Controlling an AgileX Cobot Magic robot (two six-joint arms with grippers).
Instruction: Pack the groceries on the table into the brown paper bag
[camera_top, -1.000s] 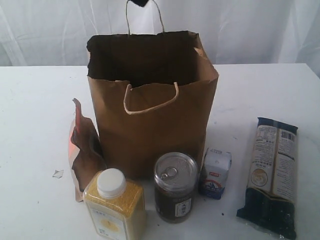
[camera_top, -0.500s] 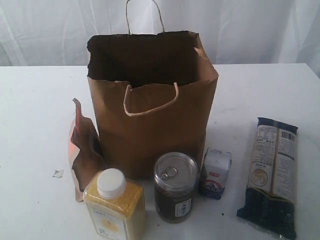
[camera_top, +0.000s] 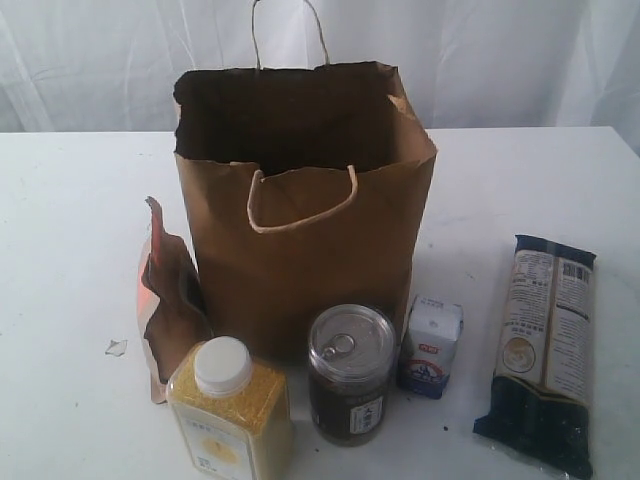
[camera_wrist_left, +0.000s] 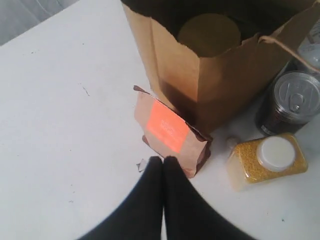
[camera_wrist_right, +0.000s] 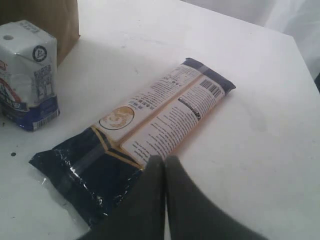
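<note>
White drapes (camera_top: 480, 60) back a plain, specked white table (camera_top: 80, 200) — left gripper (camera_wrist_left: 163, 161) and right gripper (camera_wrist_right: 165, 160) both closed

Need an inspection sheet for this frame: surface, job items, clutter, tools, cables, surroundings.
Surface: white table, flat, a few specks.
Job's things: brown paper bag upright and open, with a gold jar lid showing inside. Outside on the table: pouch beside the bag; bottle, can and carton in front of it; noodle packet lying flat off to one side.
Clutter: small white scrap near the pouch.
Grippers: left tool shut, empty, high above the table; right tool shut, empty, off to the near side of the noodle packet.
Cables: nothing seen.
Surroundings: white curtain behind the table.
</note>
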